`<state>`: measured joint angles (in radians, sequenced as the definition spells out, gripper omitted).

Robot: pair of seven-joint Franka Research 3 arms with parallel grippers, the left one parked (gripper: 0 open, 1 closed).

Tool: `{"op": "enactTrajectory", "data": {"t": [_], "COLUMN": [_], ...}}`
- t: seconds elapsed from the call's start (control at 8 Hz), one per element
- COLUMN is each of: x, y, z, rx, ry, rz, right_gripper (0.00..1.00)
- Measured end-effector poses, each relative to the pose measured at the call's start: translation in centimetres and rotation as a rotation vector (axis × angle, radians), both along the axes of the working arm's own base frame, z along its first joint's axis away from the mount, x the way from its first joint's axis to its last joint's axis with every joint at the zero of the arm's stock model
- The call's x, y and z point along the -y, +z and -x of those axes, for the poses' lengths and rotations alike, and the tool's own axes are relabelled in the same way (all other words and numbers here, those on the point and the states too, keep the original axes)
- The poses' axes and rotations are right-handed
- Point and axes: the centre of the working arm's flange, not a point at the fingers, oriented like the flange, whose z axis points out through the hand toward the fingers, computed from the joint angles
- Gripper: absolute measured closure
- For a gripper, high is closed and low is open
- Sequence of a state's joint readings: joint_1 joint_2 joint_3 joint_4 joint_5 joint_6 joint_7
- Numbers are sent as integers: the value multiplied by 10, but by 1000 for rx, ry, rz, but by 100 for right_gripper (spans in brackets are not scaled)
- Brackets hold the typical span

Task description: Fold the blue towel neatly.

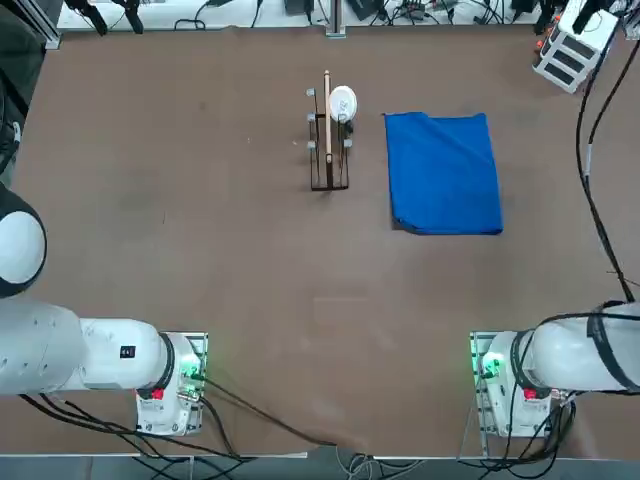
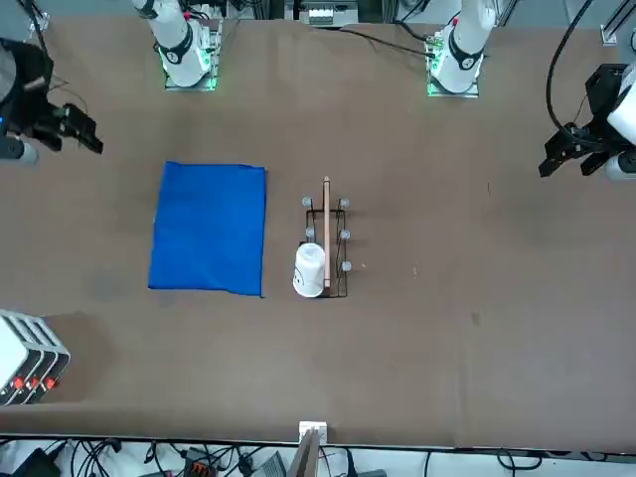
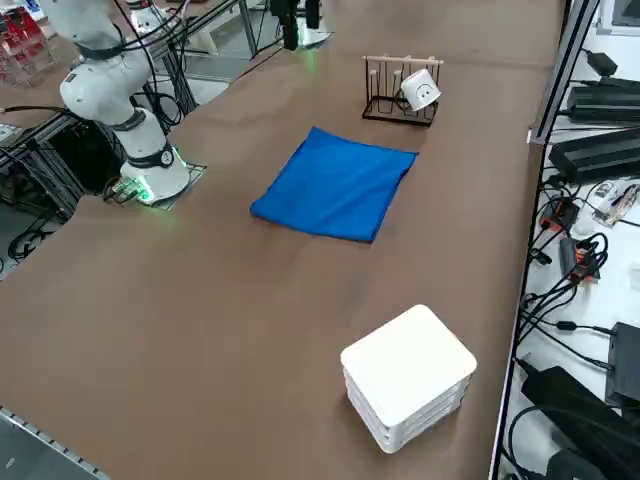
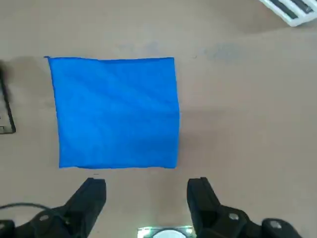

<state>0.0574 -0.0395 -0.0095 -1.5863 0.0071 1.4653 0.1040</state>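
Blue towel lies flat right of the rack from overhead. Side view: thin, floppy cloth, so I'd pinch a corner. Wrist cam: my right gripper hangs above it, fingers spread wide, holding nothing.

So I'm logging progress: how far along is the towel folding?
The blue towel lies as a flat, tidy rectangle beside the rack, edges even, but folding looks not yet started. Nothing is in hand: the right gripper hangs open above the table, clear of it. All the folding remains.
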Motion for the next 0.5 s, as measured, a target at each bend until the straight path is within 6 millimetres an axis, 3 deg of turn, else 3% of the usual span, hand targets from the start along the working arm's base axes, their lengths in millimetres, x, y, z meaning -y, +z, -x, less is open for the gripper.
{"op": "enactTrajectory", "data": {"t": [0.25,0.5], "x": [13,27], "y": [3,5], "z": [13,12], "rx": [7,21], "ry": [-27,-53], "rz": [-18,-20], "right_gripper": [0,0]}}
